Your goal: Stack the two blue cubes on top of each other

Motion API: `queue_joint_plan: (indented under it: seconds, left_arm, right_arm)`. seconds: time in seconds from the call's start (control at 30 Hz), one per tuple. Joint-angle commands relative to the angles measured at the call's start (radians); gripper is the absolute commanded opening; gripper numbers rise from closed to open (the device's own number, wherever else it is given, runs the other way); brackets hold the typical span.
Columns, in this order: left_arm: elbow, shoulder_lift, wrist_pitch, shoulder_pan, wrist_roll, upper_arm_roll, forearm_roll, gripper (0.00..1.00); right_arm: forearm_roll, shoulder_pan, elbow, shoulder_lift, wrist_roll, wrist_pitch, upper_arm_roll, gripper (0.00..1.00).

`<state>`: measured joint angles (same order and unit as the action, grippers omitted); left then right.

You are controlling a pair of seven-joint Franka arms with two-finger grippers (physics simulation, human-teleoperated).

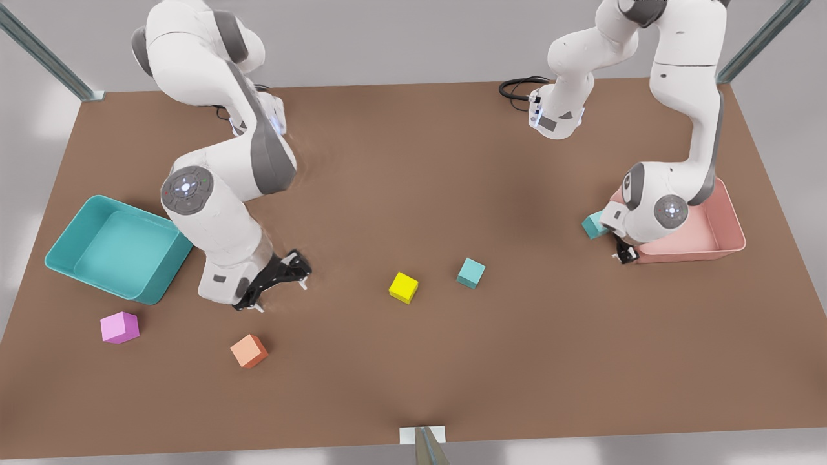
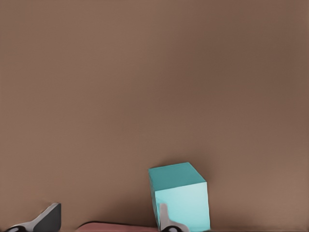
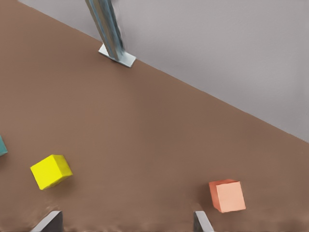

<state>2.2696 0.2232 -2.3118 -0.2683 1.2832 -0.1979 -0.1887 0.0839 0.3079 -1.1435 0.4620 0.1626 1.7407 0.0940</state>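
Observation:
One blue cube [image 1: 471,272] lies on the brown table right of centre in the front view. The other blue cube [image 1: 593,225] [image 2: 181,195] sits just beside the pink tray [image 1: 727,240], partly behind the arm on the front view's right. My left gripper [image 1: 625,253] [image 2: 106,224] hangs low there, open, with one fingertip [image 2: 165,218] in front of that cube; the cube is not between the fingers. My right gripper [image 1: 279,296] [image 3: 125,224] is open high above the table on the front view's left, holding nothing. An edge of the centre blue cube [image 3: 1,145] shows in the right wrist view.
A yellow cube [image 1: 403,287] [image 3: 51,171] lies left of the centre blue cube. An orange cube [image 1: 249,351] [image 3: 227,195] and a purple cube [image 1: 119,327] lie near the front left. A teal tray [image 1: 68,270] stands beside the right arm. A post [image 1: 429,445] stands at the front edge.

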Motion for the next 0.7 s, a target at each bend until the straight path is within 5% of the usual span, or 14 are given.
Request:
queue_joint_plan:
  seconds: [0.0, 0.13, 0.2, 0.3, 0.67]
  left_arm:
    - [0.019, 0.001, -0.106, 0.000, 0.199, 0.020, 0.000, 0.99]
    - [0.162, -0.008, -0.251, -0.009, 0.177, 0.040, 0.015, 0.99]
    - [0.231, -0.041, -0.288, -0.009, 0.137, 0.038, 0.032, 0.99]
    - [0.246, -0.088, -0.245, 0.001, 0.088, 0.037, 0.034, 0.99]
    - [0.346, -0.136, -0.290, 0.001, 0.005, 0.040, 0.034, 0.99]
  right_arm:
    - [0.013, -0.157, -0.097, -0.054, -0.041, -0.397, -0.002, 1.00]
    - [0.011, -0.216, -0.226, -0.160, -0.167, -0.380, -0.004, 1.00]
    - [0.008, -0.208, -0.656, -0.335, -0.241, -0.005, -0.005, 1.00]
    - [-0.003, -0.224, -0.883, -0.327, -0.235, 0.319, -0.004, 1.00]
    - [-0.003, -0.225, -0.875, -0.338, -0.190, 0.310, -0.011, 1.00]
